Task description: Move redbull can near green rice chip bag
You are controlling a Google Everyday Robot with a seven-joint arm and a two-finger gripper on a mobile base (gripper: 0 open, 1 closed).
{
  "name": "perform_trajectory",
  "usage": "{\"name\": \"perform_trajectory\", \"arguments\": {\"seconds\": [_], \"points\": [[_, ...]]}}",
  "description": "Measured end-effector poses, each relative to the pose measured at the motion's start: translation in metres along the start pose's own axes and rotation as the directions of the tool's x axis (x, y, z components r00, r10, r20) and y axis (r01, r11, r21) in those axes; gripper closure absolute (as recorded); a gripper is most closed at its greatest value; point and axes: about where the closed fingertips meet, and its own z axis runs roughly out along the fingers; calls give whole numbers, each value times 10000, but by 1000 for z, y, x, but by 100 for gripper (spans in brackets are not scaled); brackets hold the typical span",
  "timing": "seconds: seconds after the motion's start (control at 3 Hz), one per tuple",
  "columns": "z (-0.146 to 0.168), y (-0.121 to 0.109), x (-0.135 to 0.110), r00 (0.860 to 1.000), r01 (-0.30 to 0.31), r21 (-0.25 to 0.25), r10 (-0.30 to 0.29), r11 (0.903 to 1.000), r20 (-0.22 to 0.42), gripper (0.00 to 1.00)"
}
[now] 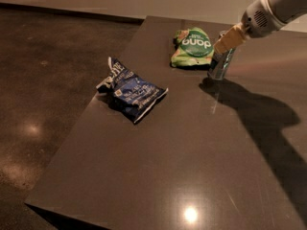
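Tan jaws around redbull can

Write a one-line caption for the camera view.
Slim silver-blue metal redbull can beside light-green rice chip bag on dark table, gripper at the can's top.

A smooth white cylindrical arm carries a small dark perforated grille near its rounded end. A blocky tan gripper juts from that end, at upper right.
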Motion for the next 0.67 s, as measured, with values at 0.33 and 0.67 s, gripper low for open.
{"name": "perform_trajectory", "arguments": {"seconds": [0.33,0.67], "points": [[15,3,-4,10000,72,291,-72,9995,-5,81],[25,2,-8,9996,215,397,-207,9990,-207,58]]}}
